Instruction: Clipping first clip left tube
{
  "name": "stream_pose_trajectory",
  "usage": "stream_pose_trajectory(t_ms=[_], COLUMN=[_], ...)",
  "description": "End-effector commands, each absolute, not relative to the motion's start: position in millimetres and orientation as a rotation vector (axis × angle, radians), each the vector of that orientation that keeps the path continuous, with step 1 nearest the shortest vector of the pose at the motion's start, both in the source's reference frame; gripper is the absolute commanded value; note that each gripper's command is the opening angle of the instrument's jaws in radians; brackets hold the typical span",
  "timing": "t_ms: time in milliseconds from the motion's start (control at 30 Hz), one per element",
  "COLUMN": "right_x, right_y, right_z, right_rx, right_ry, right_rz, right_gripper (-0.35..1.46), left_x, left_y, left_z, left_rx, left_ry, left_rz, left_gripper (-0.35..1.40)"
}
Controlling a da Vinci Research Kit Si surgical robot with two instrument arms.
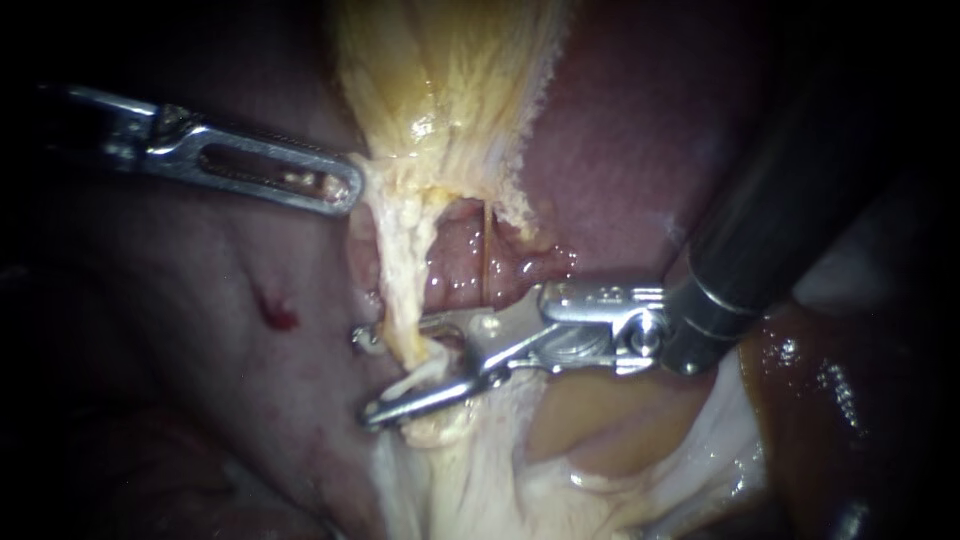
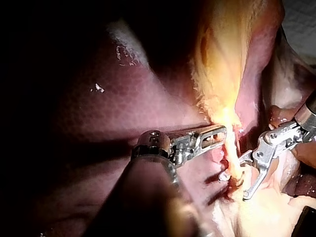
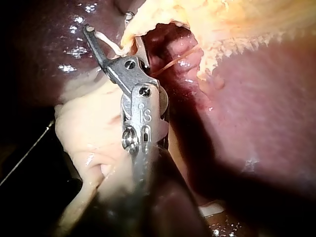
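The yellow gallbladder [image 1: 440,80] narrows downward into a pale, frayed left tube [image 1: 400,270]; a thin brownish right tube [image 1: 487,255] runs beside it. My left instrument [image 1: 340,188] comes in from the left, its slotted jaws shut on the gallbladder's lower edge. My right instrument [image 1: 363,376] has its jaws open astride the left tube low down, one jaw on each side. The left wrist view shows the same: right instrument [image 2: 233,186] straddling the tube [image 2: 232,163], left instrument [image 2: 219,133] at the yellow tissue. In the right wrist view the open jaws [image 3: 108,23] hold a white clip [image 3: 112,44].
Dark red liver [image 1: 200,330] lies left of and behind the tubes, with a small red bleeding spot [image 1: 280,318]. Pale fatty tissue [image 1: 480,480] spreads below the right instrument's jaws. The right instrument's dark shaft [image 1: 790,190] crosses the upper right.
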State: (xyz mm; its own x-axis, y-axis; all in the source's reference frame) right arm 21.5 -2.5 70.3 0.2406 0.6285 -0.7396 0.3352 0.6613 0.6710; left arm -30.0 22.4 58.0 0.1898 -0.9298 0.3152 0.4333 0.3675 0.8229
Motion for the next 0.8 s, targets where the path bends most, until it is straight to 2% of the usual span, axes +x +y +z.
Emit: stream_pose_trajectory(t_ms=[33,700,800], right_x=[21.5,20.3,20.2], right_y=[-2.5,-3.5,-3.2], right_z=[70.2,70.4,69.9], right_rx=[0.89,0.903,0.915], right_ry=[1.362,1.362,1.383], right_rz=[0.241,0.227,0.239], right_gripper=[0.5,0.49,0.49], left_x=[-30.1,-29.7,-29.7], left_y=[22.4,22.5,22.5], left_z=[58.0,58.2,58.2], left_rx=[0.656,0.658,0.658], left_ry=[-0.931,-0.931,-0.931], left_rz=[-1.061,-1.058,-1.058], left_gripper=[-0.35,-0.35,-0.35])
